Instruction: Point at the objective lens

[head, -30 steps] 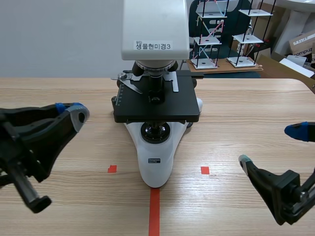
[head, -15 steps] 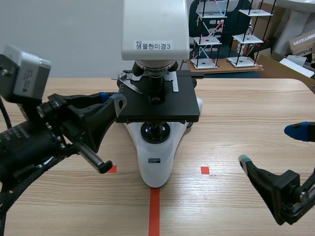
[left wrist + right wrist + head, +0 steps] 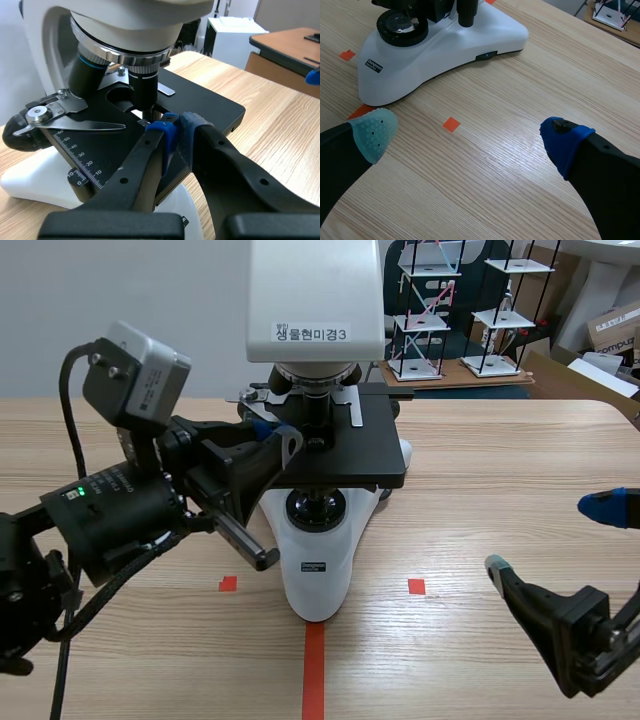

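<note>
A white microscope [image 3: 316, 330] stands mid-table with a black stage [image 3: 345, 465]. Its black objective lens [image 3: 318, 410] hangs from the turret above the stage. My left gripper [image 3: 281, 439] is shut on nothing, its tips over the stage's left part, just left of the lens. From the left wrist, the blue pads [image 3: 167, 132] meet just short of the objective lens [image 3: 145, 92] and point at it without touching. My right gripper [image 3: 550, 537] stands open low at the right, far from the microscope; in its own view the right gripper [image 3: 469, 137] holds nothing.
The microscope's white base [image 3: 445, 55] reaches toward the front tape line. Stage clips [image 3: 60, 117] and a second lens [image 3: 85, 72] sit beside the pointed one. Wire shelf models [image 3: 430, 310] and a cardboard box [image 3: 615, 330] stand on another table behind.
My left arm has swung to the right, from the table's left edge to the microscope stage. The right arm has not moved.
</note>
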Robot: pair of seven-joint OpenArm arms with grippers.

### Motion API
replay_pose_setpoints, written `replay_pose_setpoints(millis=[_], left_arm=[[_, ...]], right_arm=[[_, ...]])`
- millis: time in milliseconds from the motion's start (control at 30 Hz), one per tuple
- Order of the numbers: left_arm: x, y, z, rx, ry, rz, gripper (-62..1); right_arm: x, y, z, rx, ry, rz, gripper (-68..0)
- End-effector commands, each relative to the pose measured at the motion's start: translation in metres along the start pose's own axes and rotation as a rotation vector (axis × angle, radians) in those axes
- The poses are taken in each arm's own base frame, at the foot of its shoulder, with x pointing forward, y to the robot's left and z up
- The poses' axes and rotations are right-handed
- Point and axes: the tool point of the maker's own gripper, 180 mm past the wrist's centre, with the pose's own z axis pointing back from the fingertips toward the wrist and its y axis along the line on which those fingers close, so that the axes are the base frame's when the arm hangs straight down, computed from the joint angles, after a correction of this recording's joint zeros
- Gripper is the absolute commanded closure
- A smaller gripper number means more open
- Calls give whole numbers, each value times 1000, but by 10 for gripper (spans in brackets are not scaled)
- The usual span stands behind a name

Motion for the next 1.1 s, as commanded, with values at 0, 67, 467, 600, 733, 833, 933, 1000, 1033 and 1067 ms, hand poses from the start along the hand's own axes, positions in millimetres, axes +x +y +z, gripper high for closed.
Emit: replay_pose_setpoints(millis=[0,67,467,600,733,833,933,1000,1033,1067], left_arm=[[6,0,-1,8,-28,9,-22],[6,-1,-2,5,-27,10,-22],[10,4,-5,24,-42,5,-22],[10,3,-5,25,-42,6,-22],[10,3,-5,25,-42,6,-22],[10,3,-5,25,-42,6,-22],[10,4,-5,25,-41,5,-22],[10,4,-5,25,-42,5,-22],[10,4,-5,25,-42,5,-22],[10,4,-5,25,-42,5,-22]], right_arm=[[8,-3,1,-10,-31,3,-634],[8,-3,1,-10,-31,3,-634],[8,-3,1,-10,-31,3,-634],[8,-3,1,-10,-31,3,-634],[8,-3,1,-10,-31,3,-634],[8,-3,1,-10,-31,3,-634],[8,-3,1,-10,-31,3,-634],[8,-3,1,-10,-31,3,-634],[8,-3,1,-10,-31,3,-634],[8,-3,1,-10,-31,3,-634]])
